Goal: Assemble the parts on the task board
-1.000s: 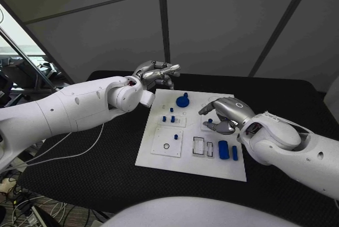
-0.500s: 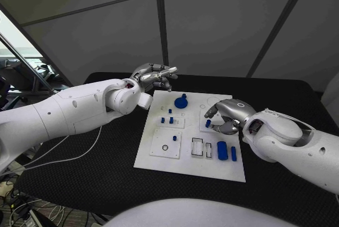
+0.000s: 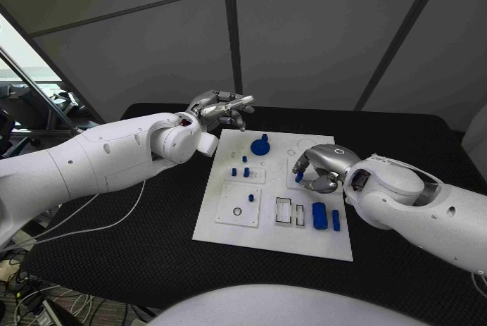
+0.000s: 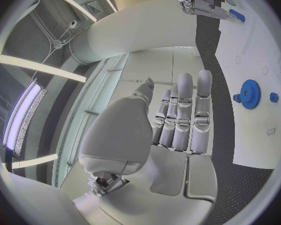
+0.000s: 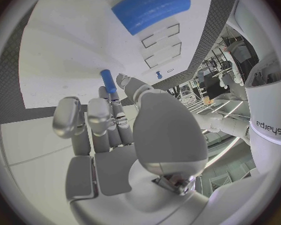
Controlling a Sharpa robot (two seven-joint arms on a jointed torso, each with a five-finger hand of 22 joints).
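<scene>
The white task board [image 3: 231, 231] lies mid-table. On it are a blue gear [image 3: 261, 146] at the far end, short blue pegs [image 3: 241, 172] left of centre, and two long blue parts [image 3: 321, 215] near the right edge. My right hand [image 3: 321, 168] hovers over the board's right middle and has a small blue peg [image 3: 298, 177] between its open thumb and fingertips, not yet gripped. The right wrist view shows that peg [image 5: 108, 80] upright over the white board, with a long blue part [image 5: 152, 7] beyond. My left hand [image 3: 222, 106] is raised past the board's far left corner, fingers straight [image 4: 184, 115], holding nothing.
Empty rectangular slots [image 3: 291, 211] and a small ring [image 3: 236, 212] mark the board's near half. Black table [image 3: 122, 248] surrounds the board. A white cable [image 3: 112, 217] trails under my left arm at the table's left edge.
My right hand has shifted slightly toward the board's middle, not yet pinching the blue peg. The left hand has stayed where it was.
</scene>
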